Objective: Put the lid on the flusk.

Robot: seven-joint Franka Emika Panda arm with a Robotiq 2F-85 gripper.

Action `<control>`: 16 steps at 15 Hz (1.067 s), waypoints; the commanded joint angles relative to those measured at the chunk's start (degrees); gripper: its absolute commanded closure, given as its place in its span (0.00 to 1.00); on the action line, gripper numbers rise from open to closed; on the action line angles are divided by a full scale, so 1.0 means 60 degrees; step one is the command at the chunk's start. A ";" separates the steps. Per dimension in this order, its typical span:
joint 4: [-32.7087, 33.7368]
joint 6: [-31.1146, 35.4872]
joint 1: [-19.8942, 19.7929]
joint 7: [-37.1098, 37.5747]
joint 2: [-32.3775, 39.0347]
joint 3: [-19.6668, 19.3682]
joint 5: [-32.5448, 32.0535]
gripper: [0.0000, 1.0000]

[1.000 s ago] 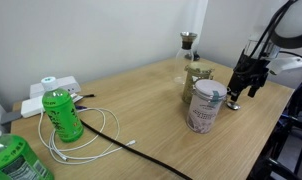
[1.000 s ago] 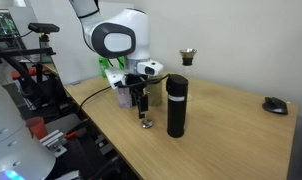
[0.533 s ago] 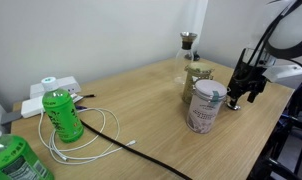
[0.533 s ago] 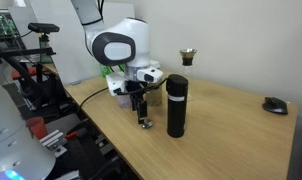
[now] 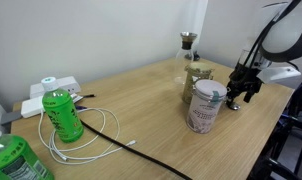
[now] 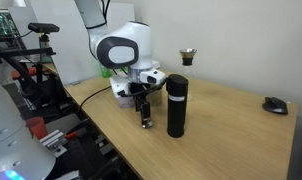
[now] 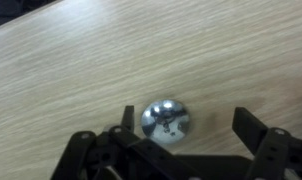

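Observation:
The lid (image 7: 167, 121) is a small shiny silver cap lying on the wooden table. My gripper (image 7: 181, 128) is open and low over it. The lid sits between the jaws, close to the left finger (image 7: 126, 122) and apart from the right finger (image 7: 246, 127). In both exterior views the gripper (image 6: 145, 121) (image 5: 238, 93) hangs just above the tabletop. The flusk (image 5: 186, 38), clear glass with a dark flared neck, stands behind the white-pink can (image 5: 204, 106), a little way from the gripper.
A tall black upright body (image 6: 176, 105) stands right beside the gripper. A green bottle (image 5: 62, 114), white and black cables (image 5: 91, 140) and a white power strip (image 5: 49, 92) lie at the other end. A mouse (image 6: 276, 104) lies far off. The table edge is close to the gripper.
The gripper has moved down a little and is low over the lid. The jaws remain open.

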 commanded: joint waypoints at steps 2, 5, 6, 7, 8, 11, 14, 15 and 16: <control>0.0304 0.0235 0.0022 0.0275 0.0448 -0.0077 -0.0180 0.00; 0.0439 0.0234 0.0012 0.0275 0.0591 -0.0081 -0.0171 0.00; 0.0465 0.0242 0.0010 0.0278 0.0623 -0.0086 -0.0164 0.00; 0.0486 0.0249 -0.0014 0.0261 0.0644 -0.0072 -0.0128 0.00; 0.0498 0.0248 -0.0049 0.0233 0.0641 -0.0047 -0.0079 0.04; 0.0498 0.0249 -0.0105 0.0206 0.0603 -0.0030 -0.0023 0.32; 0.0466 0.0275 -0.0128 0.0225 0.0541 -0.0069 -0.0018 0.54; 0.0468 0.0287 -0.0129 0.0232 0.0550 -0.0094 -0.0028 0.61; 0.0469 0.0292 -0.0129 0.0243 0.0561 -0.0116 -0.0032 0.68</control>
